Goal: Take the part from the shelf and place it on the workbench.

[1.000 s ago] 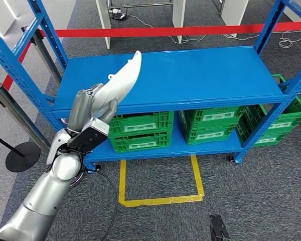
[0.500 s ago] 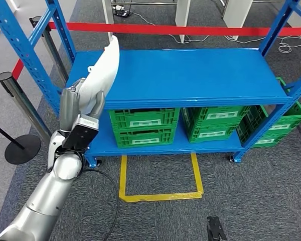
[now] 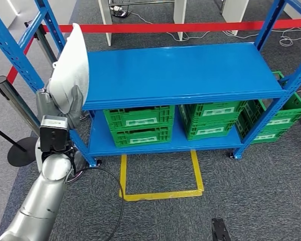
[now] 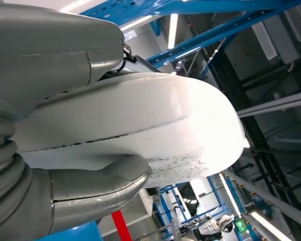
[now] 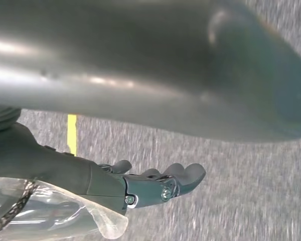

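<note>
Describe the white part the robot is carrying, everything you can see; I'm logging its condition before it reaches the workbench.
The white part is a long, smooth, curved shell, plastic by its look, rounded at the far end, with a small tab on one edge. The left wrist view shows a thin seam line along it and grey scuffing near the thumb. The left robot hand grips its lower end, holding it raised and tilted, clear of the blue shelf, at the shelf's left end.

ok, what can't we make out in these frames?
- Workbench: whereabouts cannot be told, head view.
- White part: its grasped end, hidden by the left hand.
- Right hand: blurred in the wrist view; it seems to hold nothing.
- Green crates: labels too small to read.
</note>
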You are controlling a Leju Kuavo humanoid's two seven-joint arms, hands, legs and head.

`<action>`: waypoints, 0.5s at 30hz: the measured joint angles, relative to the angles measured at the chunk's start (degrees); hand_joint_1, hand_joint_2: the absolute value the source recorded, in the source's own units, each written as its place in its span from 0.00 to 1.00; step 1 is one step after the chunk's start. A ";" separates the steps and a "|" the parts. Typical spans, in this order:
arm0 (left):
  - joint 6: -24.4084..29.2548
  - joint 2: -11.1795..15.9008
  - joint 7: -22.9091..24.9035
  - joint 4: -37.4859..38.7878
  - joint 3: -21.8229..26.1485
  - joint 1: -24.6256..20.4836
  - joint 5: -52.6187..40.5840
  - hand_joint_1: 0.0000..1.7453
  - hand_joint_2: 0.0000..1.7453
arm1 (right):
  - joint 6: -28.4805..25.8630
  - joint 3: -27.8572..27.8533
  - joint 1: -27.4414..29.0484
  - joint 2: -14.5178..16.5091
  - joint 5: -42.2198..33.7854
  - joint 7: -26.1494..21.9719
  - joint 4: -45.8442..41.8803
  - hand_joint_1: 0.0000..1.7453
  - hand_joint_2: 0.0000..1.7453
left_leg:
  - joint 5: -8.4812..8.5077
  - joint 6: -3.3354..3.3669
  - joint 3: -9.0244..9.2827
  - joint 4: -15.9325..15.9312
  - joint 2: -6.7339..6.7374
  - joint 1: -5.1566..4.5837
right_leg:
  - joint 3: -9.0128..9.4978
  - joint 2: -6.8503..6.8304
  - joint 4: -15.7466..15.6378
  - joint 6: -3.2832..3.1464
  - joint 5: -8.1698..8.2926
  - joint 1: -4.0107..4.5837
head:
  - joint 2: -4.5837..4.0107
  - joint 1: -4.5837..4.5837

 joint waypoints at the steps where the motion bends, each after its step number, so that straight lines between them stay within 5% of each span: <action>1: -0.04 0.10 -0.07 -0.18 0.22 0.20 0.56 1.00 1.00 | 0.13 -0.12 0.02 0.01 -0.17 -0.06 0.02 0.00 0.00 | -1.70 -0.23 -1.63 3.88 0.00 0.14 | -0.03 -0.02 0.01 -0.10 0.00 0.00 | 0.00 -0.03; 3: -0.31 0.40 -0.16 -0.49 0.73 0.68 1.86 1.00 1.00 | 0.74 -0.40 0.11 0.03 -0.56 -0.08 0.08 0.00 0.00 | -2.40 -0.40 -3.24 7.80 0.00 0.36 | -0.08 -0.04 0.07 -0.11 0.00 -0.01 | 0.00 -0.03; 4: -0.54 0.55 -0.18 -0.69 0.98 0.81 2.47 1.00 1.00 | 1.08 -0.53 0.13 0.03 -0.72 -0.02 0.11 0.00 0.00 | -1.18 -0.34 -2.63 6.65 0.00 0.44 | -0.08 -0.03 0.11 -0.11 0.00 -0.01 | 0.00 -0.03; 7: -1.19 0.79 -0.22 -1.43 1.50 0.79 3.61 1.00 1.00 | 1.87 -0.93 0.06 0.04 -1.15 0.60 0.16 0.00 0.00 | 4.02 0.14 2.49 -4.12 -0.10 0.43 | -0.10 0.02 0.22 0.14 0.03 0.09 | 0.00 -0.01; 9: -1.48 0.89 -0.32 -1.68 1.68 0.74 3.71 1.00 1.00 | 2.09 -1.24 -0.02 0.05 -1.36 1.20 0.20 0.00 0.00 | 4.65 0.46 4.01 -7.85 -0.20 0.26 | -0.47 0.05 0.27 0.68 0.21 0.25 | 0.00 0.03; 12: -1.94 1.03 -0.46 -1.72 1.79 0.77 3.62 1.00 1.00 | 2.27 -1.63 0.02 0.08 -1.49 1.90 0.23 0.00 0.00 | 4.87 1.29 3.87 -8.54 -0.09 0.32 | -1.05 0.05 0.35 1.59 0.17 0.27 | 0.00 0.07; 15: -2.17 1.02 -0.58 -1.73 1.80 0.67 3.50 1.00 1.00 | 2.31 -1.88 -0.02 0.09 -1.58 2.09 0.25 0.00 0.00 | 5.30 2.24 3.76 -8.96 0.36 0.53 | -4.50 0.04 7.22 2.14 -3.98 0.21 | 0.00 0.30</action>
